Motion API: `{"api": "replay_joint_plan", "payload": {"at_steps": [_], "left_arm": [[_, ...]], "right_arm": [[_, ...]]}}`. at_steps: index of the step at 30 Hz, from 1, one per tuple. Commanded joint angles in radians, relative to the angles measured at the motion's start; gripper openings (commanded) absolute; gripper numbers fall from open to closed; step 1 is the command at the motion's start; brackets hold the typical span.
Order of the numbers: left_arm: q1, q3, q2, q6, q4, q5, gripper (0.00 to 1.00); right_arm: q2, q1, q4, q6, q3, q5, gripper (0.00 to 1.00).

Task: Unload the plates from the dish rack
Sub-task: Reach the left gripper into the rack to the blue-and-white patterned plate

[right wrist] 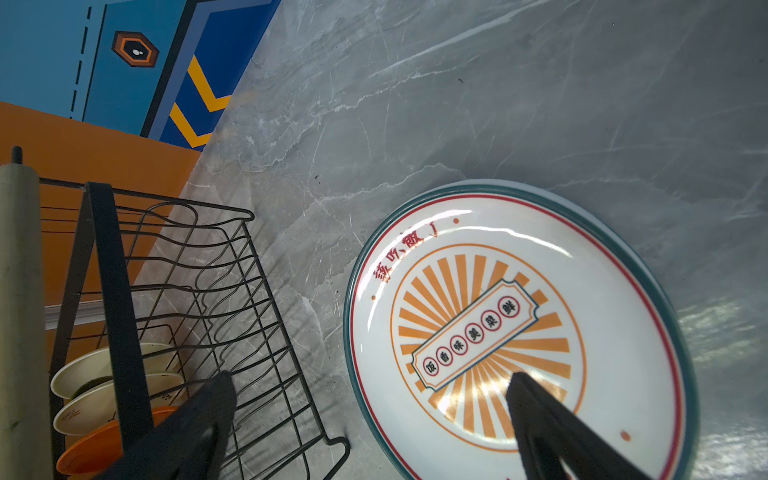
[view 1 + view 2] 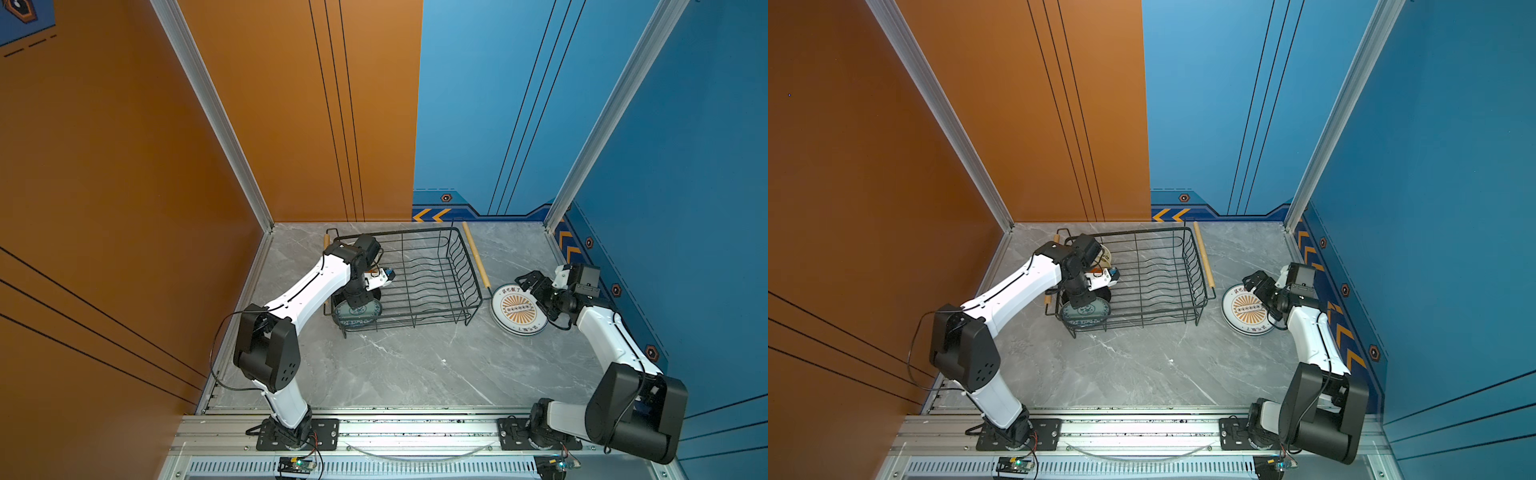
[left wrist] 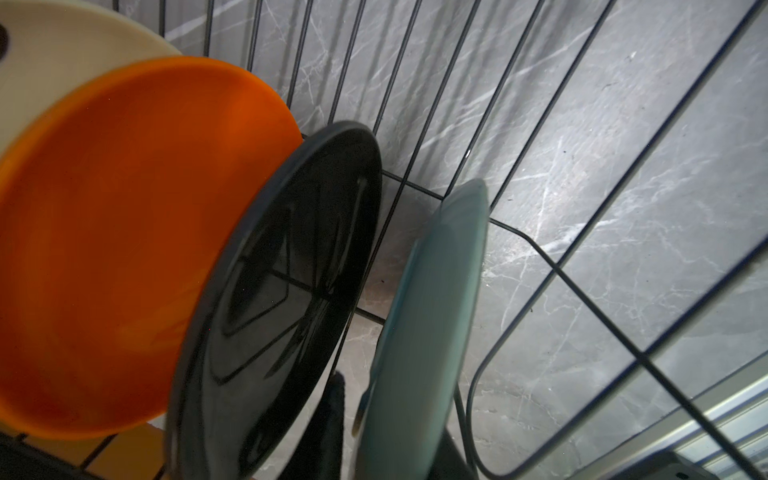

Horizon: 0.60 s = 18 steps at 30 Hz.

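Dish rack (image 2: 399,231): left gripper (image 3: 392,411) straddles teal plate (image 3: 436,299), clamp unclear; right gripper (image 1: 370,377) spread wide above sunburst plate (image 1: 490,232).

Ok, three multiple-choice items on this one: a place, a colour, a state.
1. Where is the sunburst plate? A. on the table, right of the dish rack; B. inside the rack; C. held aloft.
2. Left wrist view: colour of the plate between the cream plate and the black plate? A. green; B. orange; C. white.
3. The right end effector is: A. shut on a plate; B. shut on a handle; C. open.
Key: A, it lies flat on the table; B, the orange plate sits there; C, its jaws stand apart.
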State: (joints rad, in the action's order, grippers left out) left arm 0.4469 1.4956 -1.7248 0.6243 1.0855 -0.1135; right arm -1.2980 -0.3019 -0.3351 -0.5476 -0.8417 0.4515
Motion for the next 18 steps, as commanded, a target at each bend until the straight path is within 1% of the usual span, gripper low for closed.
{"api": "replay_joint_plan", "payload": {"at_steps": [1, 8, 15, 18], "left_arm": [[0.003, -0.005, -0.017, -0.004, -0.004, -0.043, 0.24], [0.011, -0.008, -0.025, -0.009, -0.01, -0.07, 0.15], [0.021, -0.011, -0.024, -0.011, -0.007, -0.085, 0.09], [0.03, -0.011, -0.01, -0.012, -0.007, -0.096, 0.05]], "right_arm": [[0.0, -0.008, 0.014, -0.003, 0.009, 0.019, 1.0], [0.012, -0.008, 0.013, -0.009, 0.01, 0.03, 1.0], [0.03, -0.008, 0.011, -0.012, 0.013, 0.031, 1.0], [0.032, -0.008, 0.01, -0.012, 0.013, 0.033, 1.0]]}}
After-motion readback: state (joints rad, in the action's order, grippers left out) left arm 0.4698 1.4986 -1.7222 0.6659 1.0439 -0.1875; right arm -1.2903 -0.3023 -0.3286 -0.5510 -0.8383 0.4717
